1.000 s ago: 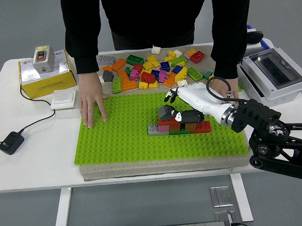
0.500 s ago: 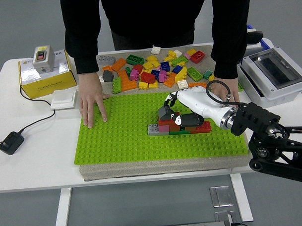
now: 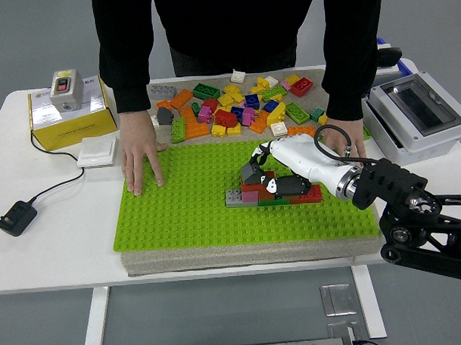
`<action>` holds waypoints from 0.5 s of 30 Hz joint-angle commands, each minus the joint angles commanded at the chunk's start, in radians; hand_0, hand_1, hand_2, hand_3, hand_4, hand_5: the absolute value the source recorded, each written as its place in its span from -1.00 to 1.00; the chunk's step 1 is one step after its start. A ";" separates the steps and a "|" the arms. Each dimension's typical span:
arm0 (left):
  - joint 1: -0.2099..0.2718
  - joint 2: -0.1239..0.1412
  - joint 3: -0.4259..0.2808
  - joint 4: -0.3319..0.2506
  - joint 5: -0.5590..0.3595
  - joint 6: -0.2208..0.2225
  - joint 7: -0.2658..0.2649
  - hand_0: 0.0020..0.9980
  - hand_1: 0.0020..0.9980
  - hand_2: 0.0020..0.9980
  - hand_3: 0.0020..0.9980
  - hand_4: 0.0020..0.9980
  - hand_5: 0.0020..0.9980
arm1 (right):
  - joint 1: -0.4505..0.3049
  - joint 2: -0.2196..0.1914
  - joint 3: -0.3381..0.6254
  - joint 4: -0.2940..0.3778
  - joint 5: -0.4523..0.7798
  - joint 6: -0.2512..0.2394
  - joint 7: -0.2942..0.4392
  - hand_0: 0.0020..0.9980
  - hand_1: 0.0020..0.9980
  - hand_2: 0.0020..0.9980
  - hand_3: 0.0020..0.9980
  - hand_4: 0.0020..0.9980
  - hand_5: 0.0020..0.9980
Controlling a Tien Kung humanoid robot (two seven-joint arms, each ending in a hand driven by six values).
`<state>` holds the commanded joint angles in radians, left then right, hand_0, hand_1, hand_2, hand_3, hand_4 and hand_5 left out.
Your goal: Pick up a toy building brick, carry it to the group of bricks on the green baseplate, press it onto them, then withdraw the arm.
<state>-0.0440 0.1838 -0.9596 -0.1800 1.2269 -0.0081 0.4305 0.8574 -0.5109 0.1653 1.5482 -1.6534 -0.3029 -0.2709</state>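
Now, right hand (image 3: 280,171) w/ grey brick (image 3: 252,172), atop brick group (image 3: 273,192), green baseplate (image 3: 186,212)

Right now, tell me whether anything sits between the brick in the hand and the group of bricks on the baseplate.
Nothing visible does. The right hand holds the dark grey brick directly over the group of bricks on the green baseplate. The person's hands rest at the baseplate's edges, clear of the group.

The white five-fingered right hand (image 3: 272,169) covers the top of the small red, grey and brown brick group (image 3: 270,192) on the studded green baseplate (image 3: 186,212), and its fingers touch the dark grey brick. The standing person in black (image 3: 237,28) is cut off above the chest, and one of their hands (image 3: 341,136) is partly hidden behind the robot's forearm.
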 joint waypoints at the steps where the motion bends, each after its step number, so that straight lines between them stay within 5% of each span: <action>1: 0.000 0.000 0.001 0.000 -0.001 0.000 0.000 0.39 0.31 0.03 0.28 -0.75 0.39 | 0.000 0.000 0.000 0.001 0.000 0.000 0.000 -0.92 -0.80 0.31 0.38 -0.27 -0.12; 15: -0.001 0.000 0.002 0.000 -0.005 0.002 -0.006 0.39 0.31 0.03 0.28 -0.74 0.40 | 0.000 -0.003 0.000 0.002 0.001 0.003 -0.002 -0.92 -0.80 0.31 0.38 -0.26 -0.12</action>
<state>-0.0454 0.1835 -0.9580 -0.1800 1.2218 -0.0058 0.4241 0.8578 -0.5137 0.1648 1.5499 -1.6528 -0.2998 -0.2725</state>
